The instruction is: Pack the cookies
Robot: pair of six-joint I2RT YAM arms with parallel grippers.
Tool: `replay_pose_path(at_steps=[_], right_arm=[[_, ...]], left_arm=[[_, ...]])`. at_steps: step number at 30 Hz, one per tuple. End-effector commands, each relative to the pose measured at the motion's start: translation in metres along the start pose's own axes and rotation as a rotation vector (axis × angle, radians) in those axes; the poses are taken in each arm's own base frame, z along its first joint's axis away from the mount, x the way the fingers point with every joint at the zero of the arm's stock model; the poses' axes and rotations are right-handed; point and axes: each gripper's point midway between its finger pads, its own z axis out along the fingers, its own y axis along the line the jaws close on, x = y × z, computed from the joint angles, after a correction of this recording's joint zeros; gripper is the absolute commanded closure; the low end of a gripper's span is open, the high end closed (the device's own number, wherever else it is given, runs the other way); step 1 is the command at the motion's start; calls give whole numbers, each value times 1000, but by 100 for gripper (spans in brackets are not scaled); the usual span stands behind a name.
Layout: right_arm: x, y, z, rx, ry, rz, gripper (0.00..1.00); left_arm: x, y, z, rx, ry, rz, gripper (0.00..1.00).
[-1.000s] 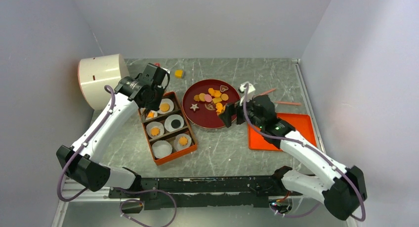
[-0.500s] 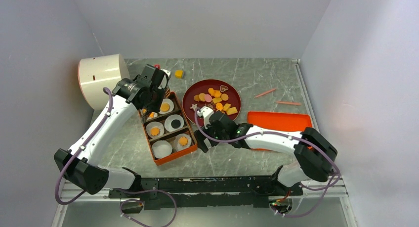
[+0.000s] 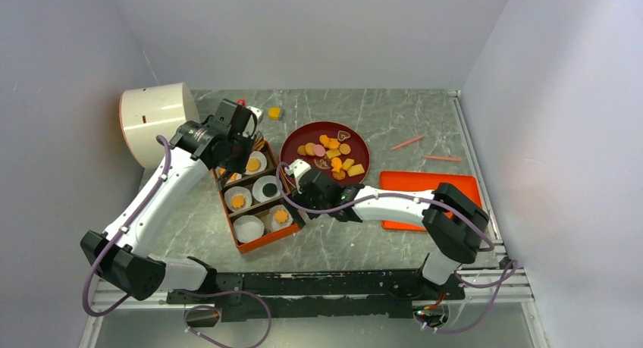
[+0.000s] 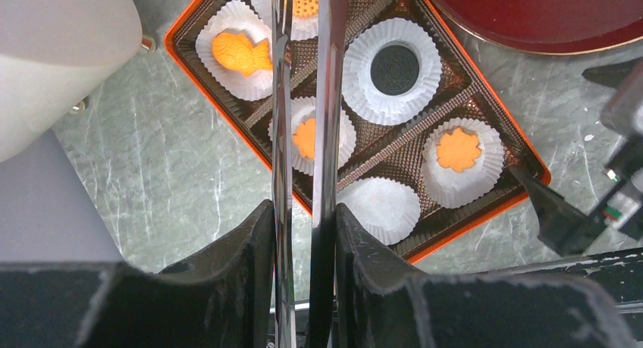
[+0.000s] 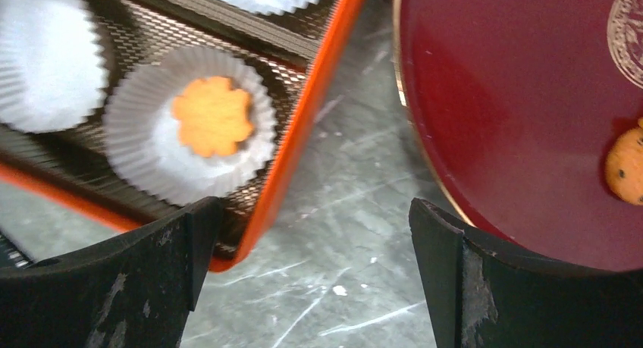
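One fish cookie, tail rightward

Grey-green marbled tabletop, pale veins running through it — fills whole enclosure floor. Plain white back wall, left wall, right wall — all bare. Pale metal rail along tabletop's right edge. Light soft, even; shadows faint.

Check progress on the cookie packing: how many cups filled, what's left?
Done: five of six cups in the box hold a cookie, e.g. the fish cookie, dark cookie, flower cookie. In hand: left claw grips tongs above the box; right claw open, empty. To do: one empty cup; more cookies on the plate.
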Motion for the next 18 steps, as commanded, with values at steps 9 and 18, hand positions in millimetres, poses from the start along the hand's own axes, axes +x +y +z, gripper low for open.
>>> replay_pose_path(at_steps=[9, 18], right_arm=[[-20, -87, -3, 326, -10, -60, 0], [-47, -156, -14, 417, -65, 22, 0]], left_arm=[[-6, -10, -15, 88, -46, 40, 88], [-4, -35, -15, 217, -25, 93, 87]])
